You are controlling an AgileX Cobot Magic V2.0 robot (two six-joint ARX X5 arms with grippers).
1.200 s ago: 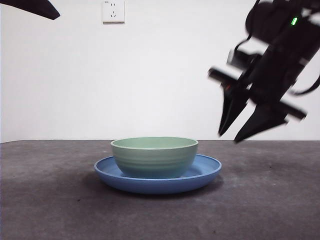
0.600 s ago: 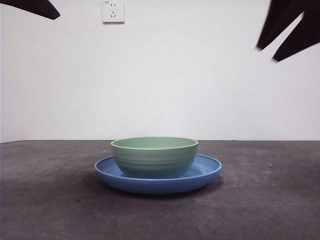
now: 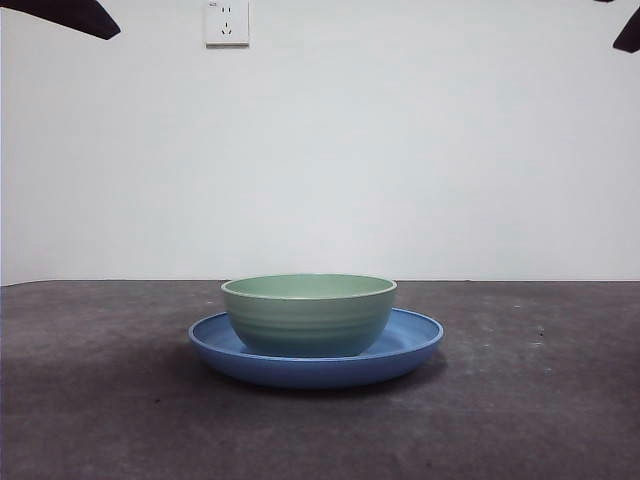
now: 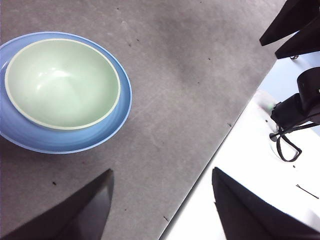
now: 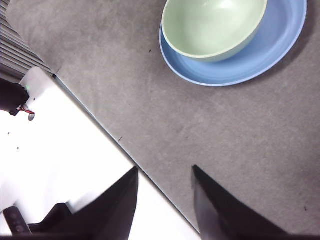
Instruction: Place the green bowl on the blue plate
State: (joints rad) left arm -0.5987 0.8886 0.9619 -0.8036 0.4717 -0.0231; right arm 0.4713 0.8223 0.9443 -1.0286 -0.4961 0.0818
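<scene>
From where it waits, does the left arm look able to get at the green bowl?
Probably yes. The green bowl sits uncovered on the blue plate, bare table lies between it and the open left end effector, and the right end effector is withdrawn.

The green bowl (image 3: 308, 315) is pale mint, glossy, with faint horizontal ridges on its outer wall and a lighter rim. It stands upright and empty on the blue plate (image 3: 410, 345), set slightly off the plate's middle, so more blue shows on one side. The plate is wide, shallow and glossy, with a gently upturned rim, and lies flat on the dark grey surface (image 3: 520, 410).
</scene>
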